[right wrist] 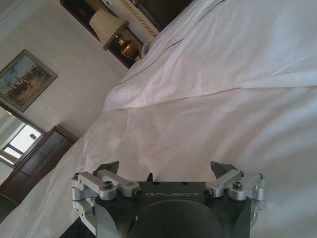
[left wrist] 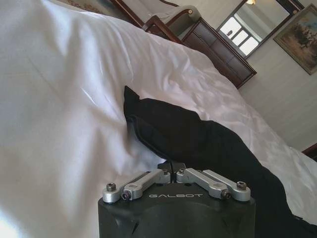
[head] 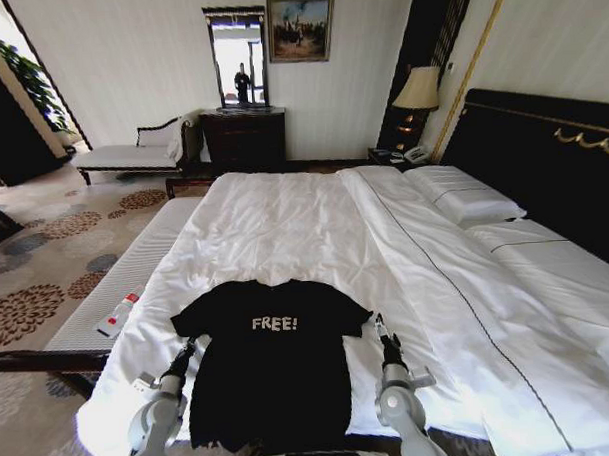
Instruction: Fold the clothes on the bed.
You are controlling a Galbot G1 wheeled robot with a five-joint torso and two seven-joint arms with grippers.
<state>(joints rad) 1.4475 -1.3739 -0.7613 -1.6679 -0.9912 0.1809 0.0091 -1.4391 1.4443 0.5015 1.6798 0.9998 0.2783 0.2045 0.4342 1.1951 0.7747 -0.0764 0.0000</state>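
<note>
While the black T-shirt lies flat at the near end of the bed, both arms reach up from the lower edge of the head view, 1 on each side of it.

T-shirt (head: pixel 273 374): spread face up on the white duvet (head: pixel 285 229), white "FREE!" lettering on the chest, collar toward the far wall, hem at the near edge of the bed (head: pixel 546 270); both short sleeves are laid out to the sides.

Left arm: rises from the bottom left of the head view, forearm angled forward and slightly inward, wrist low over the duvet.

Left gripper (head: pixel 191 344): at the shirt's left side just below the left sleeve, pointing toward the far wall. In the left wrist view the left gripper (left wrist: pixel 172 166) has its linkage folded inward with the fingers drawn together at the dark fabric; the fingers look closed on the T-shirt's edge, where the cloth bunches up into a raised fold (left wrist: pixel 148 124).

Right arm: comes up from the bottom right of the head view, forearm nearly upright, wrist just off the shirt's right side.

Right gripper (head: pixel 380 325): beside the right sleeve, on or just above the duvet, pointing across the bed. In the right wrist view the right gripper (right wrist: pixel 166 171) has its 2 fingers spread wide apart, with white bedding between them and nothing held.

Background: a pillow (head: pixel 464 197) near the headboard (head: pixel 542 150), a lamp (head: pixel 418 88) beside it, a dark dresser (head: pixel 243 138) against the far wall.
</note>
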